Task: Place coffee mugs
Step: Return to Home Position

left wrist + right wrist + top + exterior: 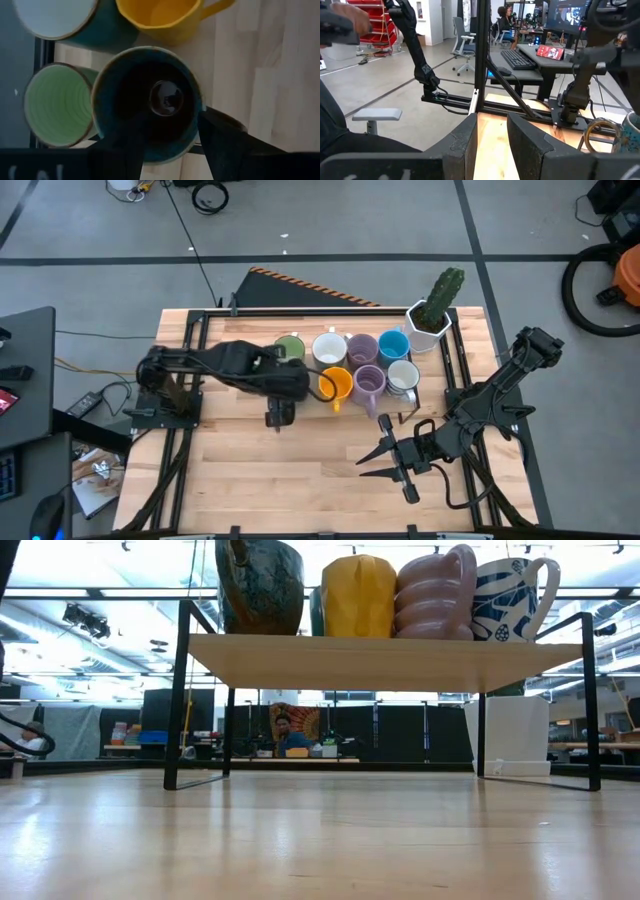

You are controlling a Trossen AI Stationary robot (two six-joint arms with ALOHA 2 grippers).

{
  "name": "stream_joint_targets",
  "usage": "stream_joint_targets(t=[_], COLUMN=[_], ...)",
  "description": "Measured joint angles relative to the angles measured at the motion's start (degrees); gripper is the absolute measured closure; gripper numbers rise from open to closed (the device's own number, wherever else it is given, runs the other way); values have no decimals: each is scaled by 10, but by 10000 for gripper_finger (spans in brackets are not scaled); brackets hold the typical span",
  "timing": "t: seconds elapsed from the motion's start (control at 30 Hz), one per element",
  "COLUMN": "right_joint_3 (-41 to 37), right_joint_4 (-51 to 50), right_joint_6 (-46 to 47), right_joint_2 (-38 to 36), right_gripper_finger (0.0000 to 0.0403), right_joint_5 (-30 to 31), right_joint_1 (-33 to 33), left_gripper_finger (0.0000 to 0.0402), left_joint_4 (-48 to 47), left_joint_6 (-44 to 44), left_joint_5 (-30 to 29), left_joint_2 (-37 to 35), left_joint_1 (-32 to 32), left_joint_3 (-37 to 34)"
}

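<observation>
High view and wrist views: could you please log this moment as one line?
left gripper open above brown mug | right gripper open, clear of shelf

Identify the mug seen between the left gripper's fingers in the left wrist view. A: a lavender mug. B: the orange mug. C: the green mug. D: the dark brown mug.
D: the left gripper looks straight down into the dark brown mug, its open fingers framing the rim, while the green mug and the orange mug lie off to the sides.
</observation>
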State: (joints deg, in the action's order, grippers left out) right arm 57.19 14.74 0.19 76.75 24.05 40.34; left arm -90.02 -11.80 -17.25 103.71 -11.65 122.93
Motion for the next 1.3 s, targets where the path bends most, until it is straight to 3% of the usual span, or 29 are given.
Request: stream_joint_targets(t=[0.27, 0.4, 0.93, 1.3], right_joint_3=[0, 0, 0, -3], right_joint_4=[-2, -3, -15, -176], right_joint_6=[-2, -4, 27, 78], right_joint_2=[0, 0, -12, -165], right_gripper_finger=[291, 291, 291, 291], right_joint_5=[0, 0, 49, 55], right_joint_1=[-4, -4, -61, -121], left_gripper_finger=[221, 221, 221, 221], left_joint_4=[17, 88, 466, 667], left_joint_6=[5, 20, 22, 6], left_joint_5=[-66, -72, -74, -73], left_joint_2=[-53, -98, -486, -669], left_joint_1=[-48, -76, -95, -95], left_joint_3=[-1, -50, -583, -821])
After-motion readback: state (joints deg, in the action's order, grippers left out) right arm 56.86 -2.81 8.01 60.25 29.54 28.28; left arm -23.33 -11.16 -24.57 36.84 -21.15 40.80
